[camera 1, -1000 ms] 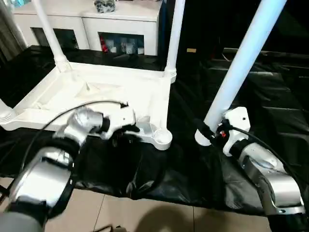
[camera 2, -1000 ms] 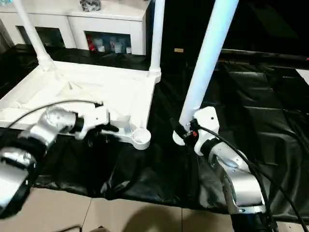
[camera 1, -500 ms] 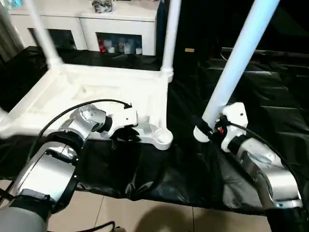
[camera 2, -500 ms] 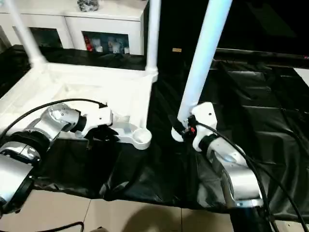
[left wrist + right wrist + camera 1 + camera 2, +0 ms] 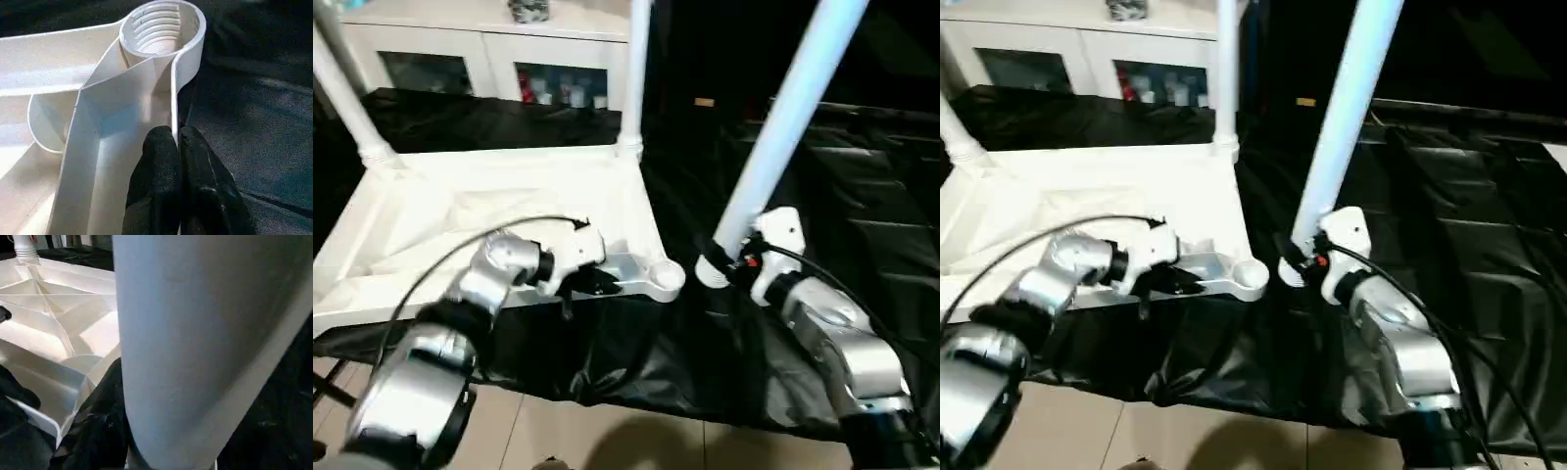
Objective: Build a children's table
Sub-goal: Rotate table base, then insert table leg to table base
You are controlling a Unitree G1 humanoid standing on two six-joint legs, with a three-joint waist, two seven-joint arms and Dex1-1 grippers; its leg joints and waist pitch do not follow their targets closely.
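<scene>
- Your left gripper (image 5: 176, 147) is pinched tight on the thin rim of the upturned white plastic rectangular table top (image 5: 499, 206), just left of its empty threaded corner socket (image 5: 161, 29).
- The top lies underside up on the black plastic sheet (image 5: 862, 196), two white tubular legs (image 5: 631, 78) standing in its far sockets.
- Your right gripper (image 5: 736, 262) clasps a fourth long white tapered leg (image 5: 783, 117) near its flared end, tilted, just beside the empty socket.
- A white cabinet with glass doors (image 5: 489, 59) stands beyond.
</scene>
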